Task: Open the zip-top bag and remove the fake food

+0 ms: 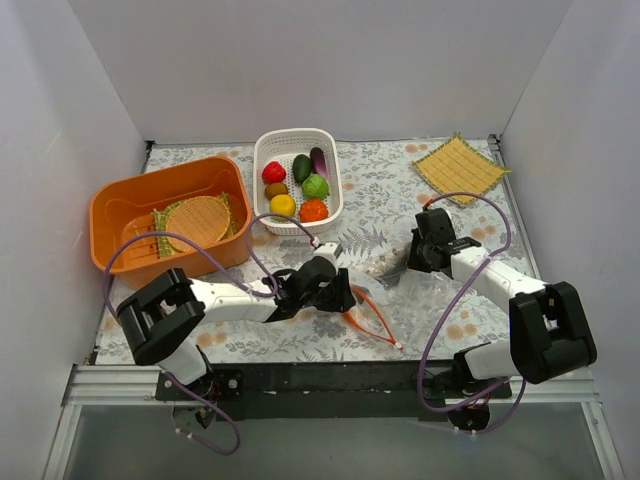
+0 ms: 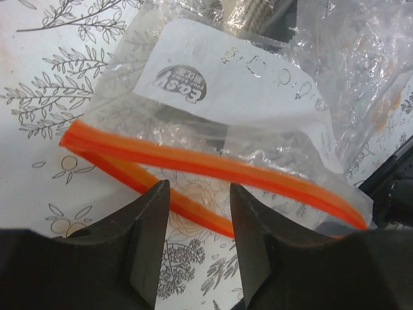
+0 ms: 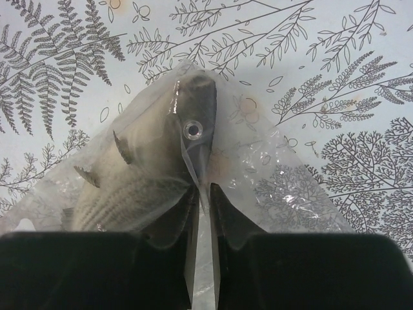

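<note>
The clear zip-top bag (image 1: 378, 283) lies on the floral cloth between my grippers, its orange zipper strip (image 1: 372, 322) toward the near edge. In the left wrist view the two zipper strips (image 2: 213, 165) are spread apart at one end, and my left gripper (image 2: 199, 190) is open just above the nearer strip, holding nothing. My left gripper (image 1: 345, 292) sits at the bag's left side. My right gripper (image 1: 412, 258) is shut on a fold of the bag (image 3: 271, 168) at its far end. A grey-brown toy fish (image 3: 122, 187) is inside the bag. Several other fake food pieces (image 1: 300, 185) lie in a white basket.
The white basket (image 1: 262, 160) stands at the back centre. An orange tub (image 1: 115, 205) at the back left holds a round woven mat (image 1: 197, 220). A square yellow mat (image 1: 460, 168) lies at the back right. White walls enclose three sides.
</note>
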